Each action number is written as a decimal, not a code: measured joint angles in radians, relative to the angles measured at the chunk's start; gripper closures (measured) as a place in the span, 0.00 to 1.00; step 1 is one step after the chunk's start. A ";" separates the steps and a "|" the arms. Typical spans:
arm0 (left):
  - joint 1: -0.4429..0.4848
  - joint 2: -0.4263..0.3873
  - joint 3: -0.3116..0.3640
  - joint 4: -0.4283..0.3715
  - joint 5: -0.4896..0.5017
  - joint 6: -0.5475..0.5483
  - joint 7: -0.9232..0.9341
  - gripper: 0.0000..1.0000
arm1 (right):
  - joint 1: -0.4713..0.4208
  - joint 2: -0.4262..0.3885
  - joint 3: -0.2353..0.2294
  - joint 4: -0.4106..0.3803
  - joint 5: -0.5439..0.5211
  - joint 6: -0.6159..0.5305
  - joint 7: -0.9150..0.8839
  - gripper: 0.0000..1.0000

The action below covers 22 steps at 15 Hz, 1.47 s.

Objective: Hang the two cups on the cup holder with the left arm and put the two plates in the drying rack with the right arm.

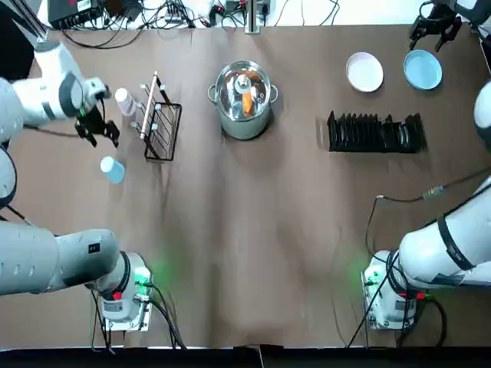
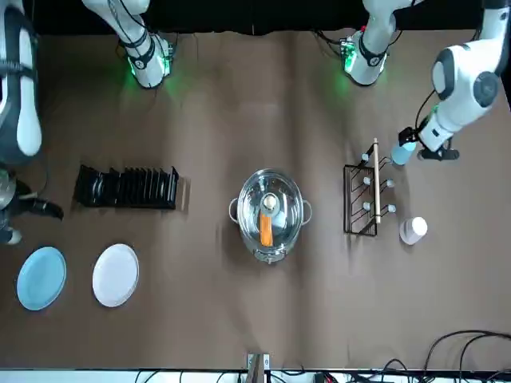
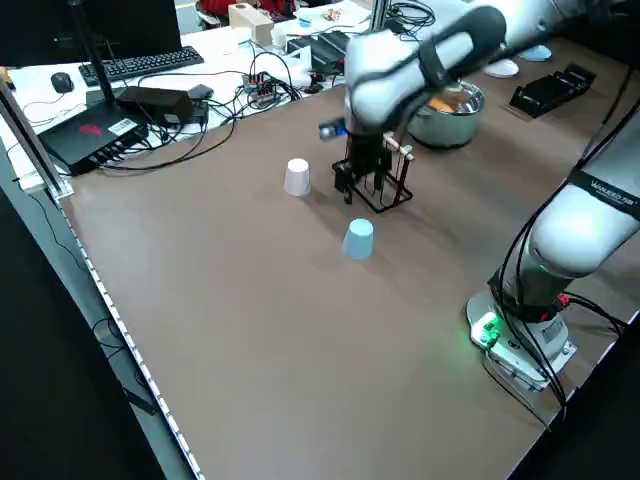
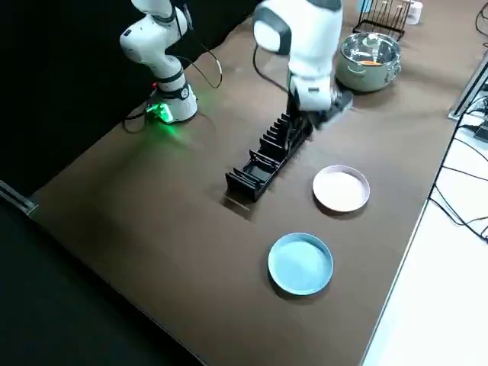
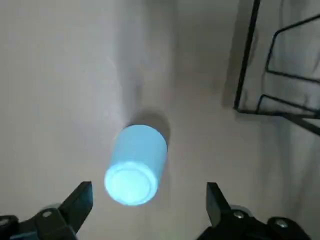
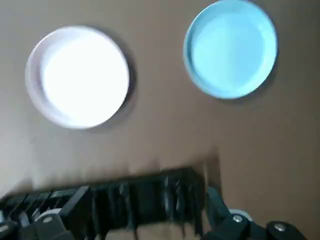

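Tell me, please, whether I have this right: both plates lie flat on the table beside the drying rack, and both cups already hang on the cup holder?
Not quite. The plates part holds, but the top view shows the white cup and the light blue cup standing on the table beside the cup holder, whose pegs are bare.

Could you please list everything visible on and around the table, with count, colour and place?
Cups: two; white beside the cup holder, light blue nearer the left arm's base.
Cup holder: one, black wire, empty.
Pot: one, steel, table's middle.
Drying rack: one, black, empty.
Plates: two, white and light blue, beyond the rack.
Cables: dark, far edge.
Left gripper: jaws open, over the light blue cup.
Right gripper: jaws open, over the drying rack.
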 joint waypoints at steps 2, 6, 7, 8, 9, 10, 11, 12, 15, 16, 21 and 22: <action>0.026 0.002 0.000 -0.095 0.000 0.138 0.027 0.00 | -0.032 0.067 0.000 0.033 0.000 0.087 -0.004 0.10; 0.059 0.026 0.000 -0.135 0.000 0.210 0.065 0.00 | -0.112 0.176 -0.002 0.047 0.001 0.233 -0.002 0.17; 0.063 0.030 0.000 -0.134 0.001 0.212 0.066 0.00 | -0.139 0.208 -0.002 0.051 0.001 0.278 -0.002 0.17; 0.064 0.032 0.000 -0.133 0.001 0.213 0.067 0.00 | -0.168 0.239 -0.002 0.054 0.002 0.327 -0.002 0.17; 0.064 0.035 0.000 -0.133 0.002 0.213 0.067 0.00 | -0.197 0.270 -0.002 0.055 0.009 0.376 -0.002 0.17; 0.064 0.039 0.000 -0.133 0.002 0.216 0.067 0.00 | -0.225 0.301 -0.001 0.056 0.024 0.430 -0.002 0.17; 0.064 0.044 0.000 -0.133 0.002 0.225 0.067 0.00 | -0.248 0.332 0.000 0.058 0.045 0.478 -0.003 0.19; 0.064 0.051 0.000 -0.133 0.002 0.241 0.067 0.00 | -0.265 0.361 0.000 0.059 0.067 0.515 -0.003 0.27; 0.065 0.089 0.000 -0.132 0.002 0.300 0.067 0.00 | -0.281 0.429 0.001 0.079 0.117 0.577 -0.002 0.38; 0.065 0.103 0.000 -0.132 0.002 0.314 0.067 0.00 | -0.281 0.443 0.004 0.092 0.130 0.582 -0.002 0.38; 0.065 0.126 0.000 -0.124 0.002 0.329 0.067 0.22 | -0.281 0.470 0.007 0.125 0.155 0.582 0.005 0.38; 0.065 0.126 0.000 -0.124 0.002 0.329 0.067 0.24 | -0.281 0.471 0.007 0.126 0.156 0.582 0.005 0.37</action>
